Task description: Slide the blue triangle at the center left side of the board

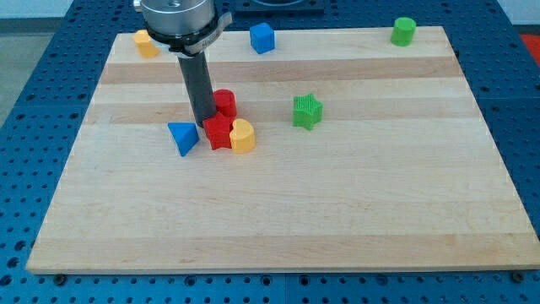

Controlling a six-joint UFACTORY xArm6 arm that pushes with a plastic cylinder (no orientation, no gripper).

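The blue triangle (183,138) lies on the wooden board (278,211), left of centre. My tip (204,123) stands just to its upper right, between the triangle and the red cluster. A red star-like block (218,133) and a red cylinder (224,102) sit right beside the tip on its right. A yellow rounded block (243,136) touches the red star's right side.
A green star block (308,111) lies right of centre. A blue cube (262,38) sits at the top middle edge, a yellow block (146,43) at the top left, partly behind the arm, and a green cylinder (404,31) at the top right corner.
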